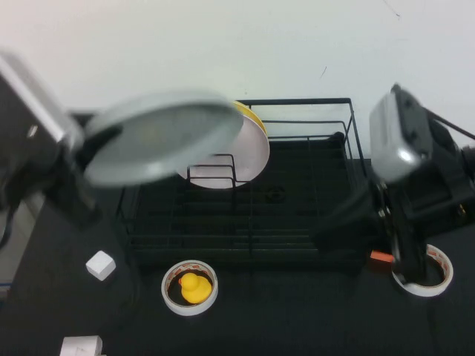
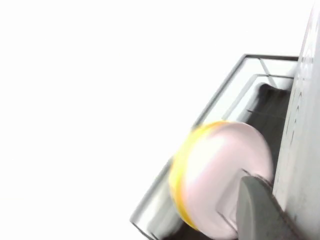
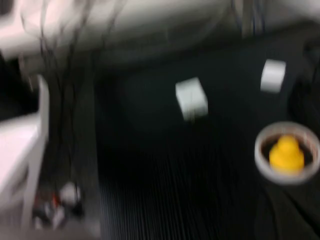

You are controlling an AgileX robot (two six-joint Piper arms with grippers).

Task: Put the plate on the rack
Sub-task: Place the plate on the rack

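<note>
**A:** Nearest the robot, on the dark tabletop (image 1: 297, 319), what sits around six o'clock?

**B:** A tape ring (image 1: 190, 288) with a yellow duck (image 1: 195, 288) inside it, and two white blocks (image 1: 100, 265) toward seven o'clock. Past those, at four o'clock, the right gripper (image 1: 397, 245) hangs by the rack's corner over another tape ring (image 1: 426, 278). I cannot tell how its fingers stand.

**A:** And the plate?

**B:** The plate (image 1: 162, 137) is in the air at ten o'clock, tilted, over the near left part of the rack (image 1: 297, 222). The left gripper (image 1: 82, 144) has it pinched by the rim; one grey finger (image 2: 257, 210) lies against its face in the left wrist view.

**A:** How will it handle?

**B:** Stiff, smooth, likely breakable and fairly heavy for an edge grip, I judge. The rim is the only hold, so it could swing or slip.

**A:** What's unclear?

**B:** The plate is blurred and covers part of the upright holder (image 1: 211, 172). Behind it a pinkish plate (image 1: 237, 159) stands with a yellow plate (image 1: 252, 115) at twelve o'clock; free slots are hard to make out.
</note>
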